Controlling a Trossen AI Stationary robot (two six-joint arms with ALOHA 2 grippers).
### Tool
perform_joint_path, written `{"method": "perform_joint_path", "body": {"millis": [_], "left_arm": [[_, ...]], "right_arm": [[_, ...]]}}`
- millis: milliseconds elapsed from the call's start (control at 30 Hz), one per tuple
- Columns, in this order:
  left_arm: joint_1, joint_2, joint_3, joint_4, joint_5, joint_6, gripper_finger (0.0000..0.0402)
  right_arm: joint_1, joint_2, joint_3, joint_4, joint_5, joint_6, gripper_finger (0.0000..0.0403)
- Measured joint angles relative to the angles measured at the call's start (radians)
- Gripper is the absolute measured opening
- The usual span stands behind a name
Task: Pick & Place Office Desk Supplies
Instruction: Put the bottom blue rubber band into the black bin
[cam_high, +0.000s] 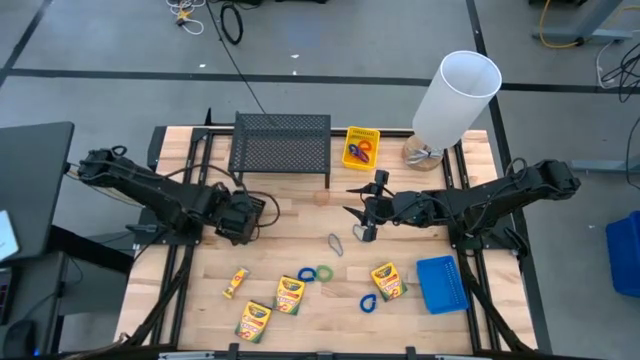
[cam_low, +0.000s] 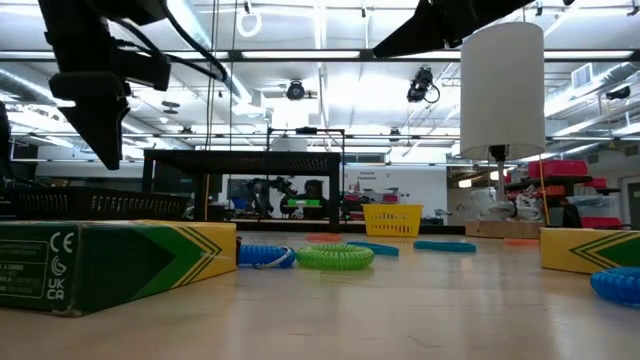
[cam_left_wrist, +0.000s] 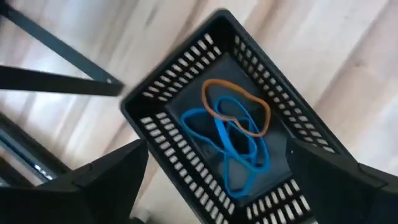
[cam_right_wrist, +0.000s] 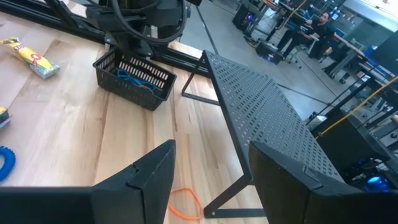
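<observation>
Part done, by the look of the worktop (cam_high: 300, 225). Left hand (cam_left_wrist: 214, 180) over the black bin (cam_left_wrist: 227, 124), fingers spread wide and empty; blue loops (cam_left_wrist: 233, 146) and an orange loop (cam_left_wrist: 239, 109) already lying inside. Right hand (cam_high: 362, 222) near mid-worktop, in front of the mesh rack (cam_high: 282, 143), fingers apart, nothing between them; one orange loop (cam_right_wrist: 183, 204) loose on the wood just below it. Yellow bin (cam_high: 361, 147) beside the rack, holding what seem to be orange and blue loops, though too small to be sure. Still left out: grey loop (cam_high: 335, 243), green loop (cam_high: 325, 272), two blue loops (cam_high: 369, 302), four crayon boxes (cam_high: 290, 294) along the front edge. Blue bin (cam_high: 441, 283) at front right, apparently empty.
</observation>
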Motion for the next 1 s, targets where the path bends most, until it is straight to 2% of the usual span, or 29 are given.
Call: {"method": "perform_joint_path", "body": {"millis": [167,300,400,567,700,800,1000], "left_arm": [[-0.004,0.0,0.0,0.129,-0.022,0.081,0.0389],[-0.022,0.0,0.0,0.356,-0.033,0.209,0.0389],[-0.035,0.0,-0.017,0.569,-0.04,0.309,0.0389],[-0.029,0.0,-0.136,0.929,0.016,0.491,0.0389],[0.001,0.0,-0.251,1.144,0.056,0.553,0.0389],[0.015,-0.007,-0.33,1.3,0.049,0.6,0.0389],[0.019,-0.016,-0.477,1.641,-0.037,0.724,0.0389]], "right_arm": [[-0.004,0.0,0.0,-0.013,-0.036,0.027,0.0212],[-0.029,0.006,0.0,-0.041,-0.149,0.08,0.0212],[-0.054,0.025,0.0,-0.071,-0.182,0.135,0.0212],[-0.088,0.099,-0.001,-0.097,-0.231,0.186,0.0212],[-0.105,0.133,-0.001,-0.091,-0.241,0.202,0.0212],[-0.12,0.133,-0.001,-0.089,-0.285,0.231,0.0212],[-0.139,0.153,0.0,-0.08,-0.371,0.305,0.0212]]}}
